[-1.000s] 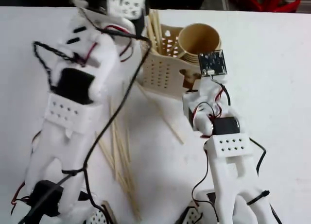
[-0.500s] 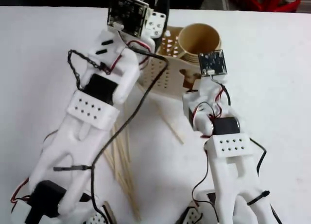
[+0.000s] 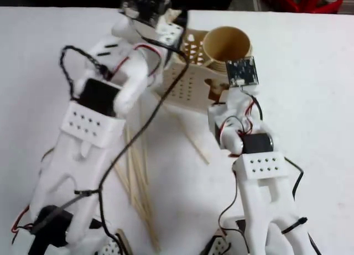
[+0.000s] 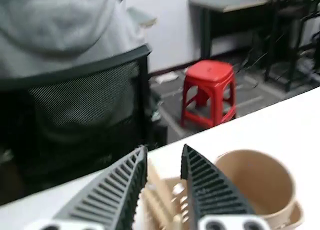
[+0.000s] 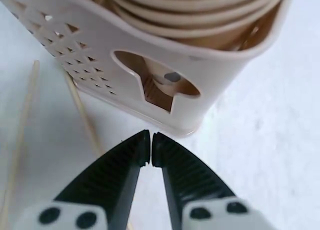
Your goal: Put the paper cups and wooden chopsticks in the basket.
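**Cups in, chopsticks scattered at 2-arm table**

Near the far edge of the table [image 3: 310, 100], about midway along it: a perforated cream basket [image 3: 188, 86]. Nested upright in the end nearer the table's right edge, a stack of paper cups [image 3: 227, 45]. Beside the cups, inside the basket, a few wooden chopsticks [image 4: 154, 186] on end, as caught by the left wrist camera.

Above that part of the basket, the left gripper [image 4: 164, 154], jaws spread a little, nothing visible between the tips. Down at table level, just beside the basket's near wall, the right gripper [image 5: 150, 142], jaws pressed together on nothing.

Loose on the table toward the near edge, left of middle: a fan of chopsticks [image 3: 138, 177], partly hidden under the left arm [image 3: 88, 119]. Between the 2 arms, 1 more chopstick [image 3: 194, 144] lying aslant, just off the basket's near wall.

Right arm [image 3: 259, 166] stretched from the near edge toward the basket, its wrist board [image 3: 243, 71] over the basket's near corner on the right-edge side. Left arm stretched from the near-left corner toward the far edge, wrist raised over the basket's other end.
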`<act>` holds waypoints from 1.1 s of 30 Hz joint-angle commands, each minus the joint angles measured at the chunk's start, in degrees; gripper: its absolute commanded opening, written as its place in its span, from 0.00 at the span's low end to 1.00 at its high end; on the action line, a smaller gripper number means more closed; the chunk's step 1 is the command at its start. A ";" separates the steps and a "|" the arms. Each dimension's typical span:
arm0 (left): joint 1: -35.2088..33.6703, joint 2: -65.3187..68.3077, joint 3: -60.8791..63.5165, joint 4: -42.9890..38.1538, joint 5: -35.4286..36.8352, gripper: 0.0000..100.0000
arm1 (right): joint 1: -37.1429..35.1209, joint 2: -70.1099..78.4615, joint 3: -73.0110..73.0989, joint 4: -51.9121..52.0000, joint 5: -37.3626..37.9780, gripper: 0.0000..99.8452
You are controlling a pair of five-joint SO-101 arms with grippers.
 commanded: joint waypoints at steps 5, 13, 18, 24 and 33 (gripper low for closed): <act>-7.96 -3.30 -10.46 25.05 -0.70 0.13 | 0.66 -1.63 -0.26 -0.92 -0.09 0.02; -8.66 -2.86 -10.29 43.60 -0.70 0.13 | 0.57 -1.63 0.70 -2.15 -0.09 0.02; -8.66 -3.21 -2.55 46.95 -0.79 0.13 | 0.57 -1.63 2.81 -5.85 0.00 0.02; -8.75 -3.30 10.90 47.12 -2.46 0.13 | 0.48 -1.63 3.16 -6.29 0.00 0.02; -11.82 -3.12 26.46 45.19 -4.22 0.27 | 0.48 -1.63 3.16 -6.29 0.00 0.02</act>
